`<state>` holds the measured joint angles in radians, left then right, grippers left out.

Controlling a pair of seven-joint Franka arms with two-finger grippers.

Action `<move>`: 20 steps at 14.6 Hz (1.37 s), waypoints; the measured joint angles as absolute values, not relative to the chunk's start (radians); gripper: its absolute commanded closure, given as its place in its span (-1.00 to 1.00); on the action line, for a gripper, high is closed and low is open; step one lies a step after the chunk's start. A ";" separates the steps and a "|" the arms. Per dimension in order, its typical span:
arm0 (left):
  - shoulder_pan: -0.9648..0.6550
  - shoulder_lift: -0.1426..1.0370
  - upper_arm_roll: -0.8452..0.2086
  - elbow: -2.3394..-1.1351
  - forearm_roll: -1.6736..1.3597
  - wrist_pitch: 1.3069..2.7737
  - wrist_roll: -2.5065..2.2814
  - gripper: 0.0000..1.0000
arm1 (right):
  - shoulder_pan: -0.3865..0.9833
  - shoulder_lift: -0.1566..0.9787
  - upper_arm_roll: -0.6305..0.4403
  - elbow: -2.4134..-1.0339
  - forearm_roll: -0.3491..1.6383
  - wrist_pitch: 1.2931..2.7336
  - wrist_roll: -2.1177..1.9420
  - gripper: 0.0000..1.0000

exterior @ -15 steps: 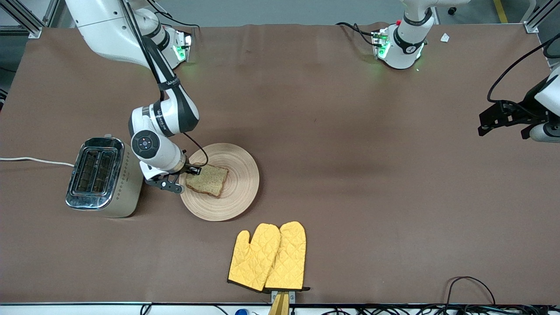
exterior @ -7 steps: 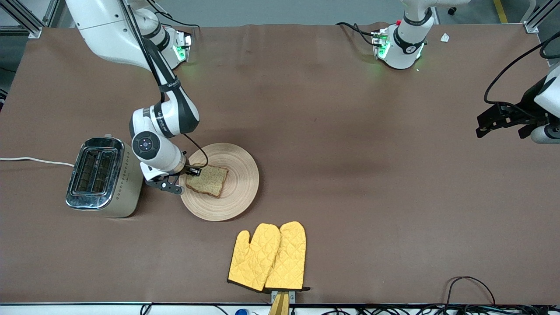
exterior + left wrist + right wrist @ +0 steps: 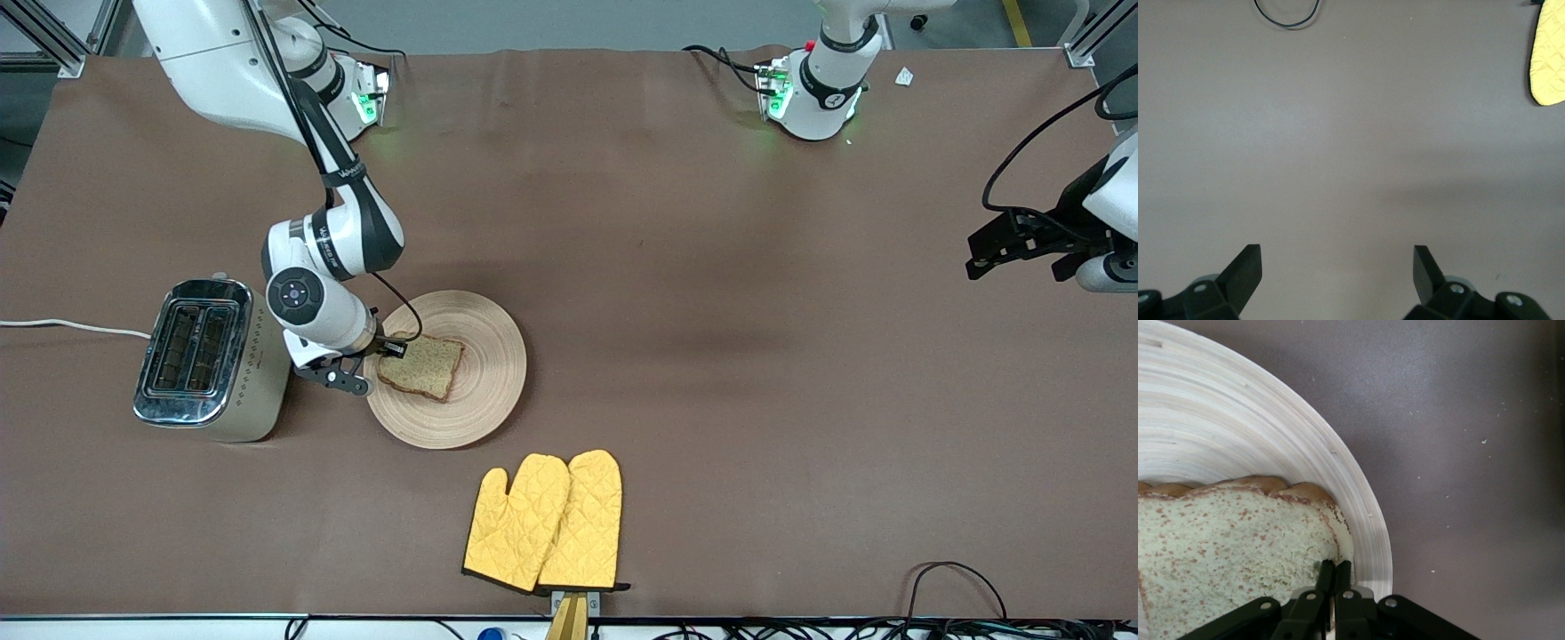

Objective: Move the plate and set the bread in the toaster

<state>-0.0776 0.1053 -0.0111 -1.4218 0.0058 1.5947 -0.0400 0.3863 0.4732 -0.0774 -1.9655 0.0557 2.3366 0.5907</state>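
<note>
A: Closed further since a second ago: right gripper [image 3: 380, 348] fingers now pinched on the bread [image 3: 420, 365] at its corner, down on the plate [image 3: 480, 400].

B: Toaster [image 3: 206, 357]?

A: Just beside that gripper, toward the right arm's end; bread not lifted. Yellow mitts [image 3: 544, 522] nearer the camera.

B: Left gripper [image 3: 1013, 242]?

A: Waiting, spread wide over bare table, holding nothing.
</note>
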 measured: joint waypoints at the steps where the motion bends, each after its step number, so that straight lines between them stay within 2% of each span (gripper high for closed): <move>1: -0.077 0.105 -0.011 -1.422 0.006 1.595 -0.040 -1.00 | 0.386 0.473 -0.077 -1.962 0.056 2.332 0.597 0.99; 5: -0.077 0.105 -0.011 -1.422 0.006 1.595 -0.040 -1.00 | 0.386 0.473 -0.078 -1.891 0.055 2.216 0.603 0.99; 11: -0.074 0.105 -0.010 -1.423 0.006 1.595 -0.040 -1.00 | 0.389 0.464 -0.077 -1.654 0.017 1.872 0.603 0.99; 16: -0.074 0.105 -0.010 -1.423 0.006 1.595 -0.040 -1.00 | 0.391 0.452 -0.075 -1.456 -0.114 1.622 0.573 0.99; 20: -0.075 0.105 -0.010 -1.423 0.006 1.595 -0.040 -1.00 | 0.397 0.448 -0.073 -1.384 -0.281 1.476 0.505 0.99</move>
<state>-0.0750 0.1054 -0.0097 -1.4232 0.0059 1.5947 -0.0398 0.3969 0.4476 -0.0729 -1.3844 -0.2812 1.4761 0.5054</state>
